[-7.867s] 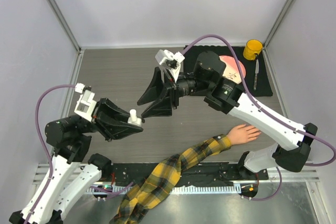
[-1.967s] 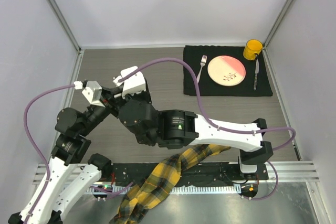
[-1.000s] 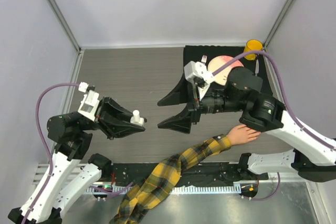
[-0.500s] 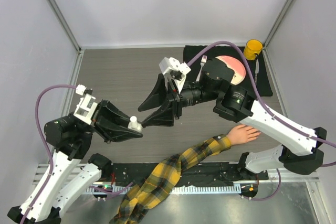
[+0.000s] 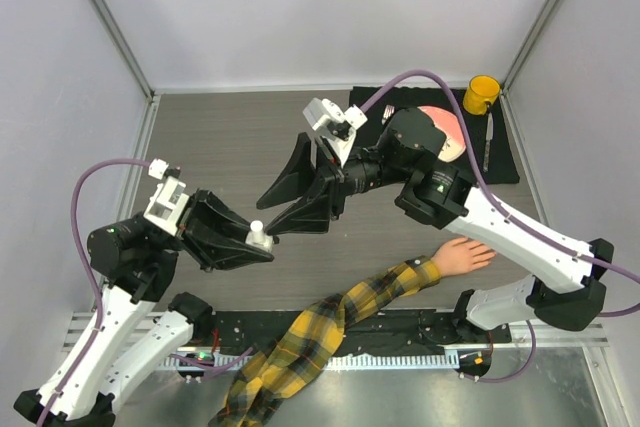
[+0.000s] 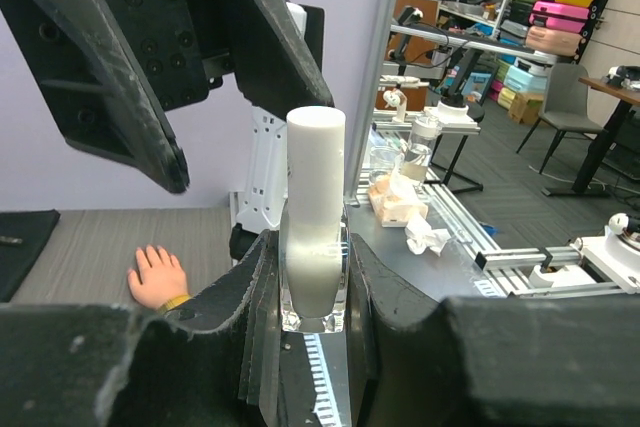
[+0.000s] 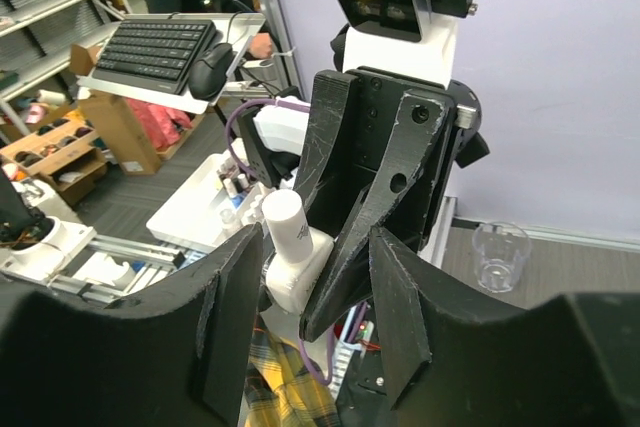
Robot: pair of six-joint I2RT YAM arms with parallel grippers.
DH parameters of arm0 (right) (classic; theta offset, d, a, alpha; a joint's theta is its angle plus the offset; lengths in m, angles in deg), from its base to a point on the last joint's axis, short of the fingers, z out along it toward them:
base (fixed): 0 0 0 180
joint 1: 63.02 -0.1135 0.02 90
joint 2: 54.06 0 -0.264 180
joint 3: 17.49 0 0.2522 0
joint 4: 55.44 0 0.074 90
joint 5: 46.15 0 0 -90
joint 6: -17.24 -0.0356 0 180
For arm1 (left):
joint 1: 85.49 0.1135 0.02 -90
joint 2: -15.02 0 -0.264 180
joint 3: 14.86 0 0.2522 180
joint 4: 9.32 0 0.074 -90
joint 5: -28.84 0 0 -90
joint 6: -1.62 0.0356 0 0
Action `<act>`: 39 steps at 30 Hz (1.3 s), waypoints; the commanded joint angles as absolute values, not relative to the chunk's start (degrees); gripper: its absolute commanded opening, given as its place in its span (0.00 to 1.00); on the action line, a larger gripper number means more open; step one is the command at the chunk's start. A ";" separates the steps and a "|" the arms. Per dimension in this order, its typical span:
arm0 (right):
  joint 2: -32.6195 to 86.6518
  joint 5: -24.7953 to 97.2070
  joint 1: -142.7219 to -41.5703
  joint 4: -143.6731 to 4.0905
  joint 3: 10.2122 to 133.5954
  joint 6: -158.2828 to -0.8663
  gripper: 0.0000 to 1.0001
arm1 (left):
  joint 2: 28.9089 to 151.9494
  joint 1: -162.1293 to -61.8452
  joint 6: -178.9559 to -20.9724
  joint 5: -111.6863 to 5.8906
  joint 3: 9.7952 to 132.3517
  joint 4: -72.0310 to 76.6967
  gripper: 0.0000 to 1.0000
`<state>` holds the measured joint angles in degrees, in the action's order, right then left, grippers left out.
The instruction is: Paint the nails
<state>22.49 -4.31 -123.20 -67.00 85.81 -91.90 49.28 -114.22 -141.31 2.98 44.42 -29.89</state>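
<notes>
1. The grey wood-grain table (image 5: pixel 220 137) is filling the top view, with both arms reaching over it.
2. The right arm is stretching from 4 o'clock towards the centre. The right gripper (image 5: pixel 270 213) is holding its jaws wide apart, pointing towards 8 o'clock. The lower fingertip is sitting just beside the bottle's cap, and I cannot tell whether they touch.
3. The left arm is rising from 7 o'clock. The left gripper (image 5: pixel 266 244) is pointing towards 3 o'clock, and its jaws are clamping the bottle's body.
4. The yellow-and-black plaid sleeve (image 5: pixel 330 332) is trailing from 6 o'clock up towards 4 o'clock.
5. The black placemat (image 5: pixel 500 167) is lying at 1 o'clock, partly under the right arm.
6. The pink-and-cream plate (image 5: pixel 452 129) is sitting on the placemat, partly hidden by the arm.
7. The peach mannequin hand (image 5: pixel 463 256) is lying flat at 4 o'clock, sticking out of the sleeve cuff, well apart from both grippers.
8. The yellow mug (image 5: pixel 481 94) is standing at the placemat's 1 o'clock corner.
9. The knife (image 5: pixel 488 142) is lying just below the mug, along the mat's right side.
10. The small clear bottle (image 6: pixel 315 267) is standing upright between the left fingers (image 6: pixel 250 292), its tall white cap (image 6: pixel 316 162) rising above them. Its glass is looking plain in the left wrist view.
11. The nails (image 5: pixel 489 254) are sitting on the fingertips, which are pointing towards 3 o'clock. They are too small to make out singly.
</notes>
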 commanded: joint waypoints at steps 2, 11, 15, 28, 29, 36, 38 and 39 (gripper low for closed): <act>23.28 -7.92 -123.22 -59.18 84.51 -96.49 0.52 | 49.74 -114.49 -142.00 2.65 44.78 -32.65 0.00; 24.51 -8.89 -123.31 -54.78 83.19 -99.65 0.46 | 50.44 -114.49 -142.00 2.04 44.78 -33.79 0.00; 24.86 -9.68 -123.31 -51.89 82.23 -101.23 0.46 | 50.62 -114.58 -141.91 1.86 44.78 -33.88 0.00; 25.48 -10.29 -123.75 -51.88 81.61 -100.27 0.33 | 51.15 -114.58 -141.47 -1.04 44.87 -34.50 0.00; 25.65 -10.12 -123.75 -52.23 81.61 -99.75 0.31 | 51.23 -114.58 -141.30 -1.48 44.96 -34.15 0.00; 25.22 -2.15 -123.75 -62.14 82.14 -92.98 0.00 | 49.56 -114.49 -119.97 -12.18 51.71 -7.66 0.00; 24.16 2.86 -123.84 -65.66 82.49 -89.47 0.00 | 50.44 -114.49 -109.98 -19.47 55.67 4.23 0.00; 23.81 10.29 -123.84 -68.81 82.66 -88.68 0.00 | 50.79 -114.58 -106.87 -22.81 56.81 8.18 0.00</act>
<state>24.48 -4.73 -122.79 -56.66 81.92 -93.97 49.39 -114.63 -127.74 -6.27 49.75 -12.64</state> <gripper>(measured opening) 0.102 0.290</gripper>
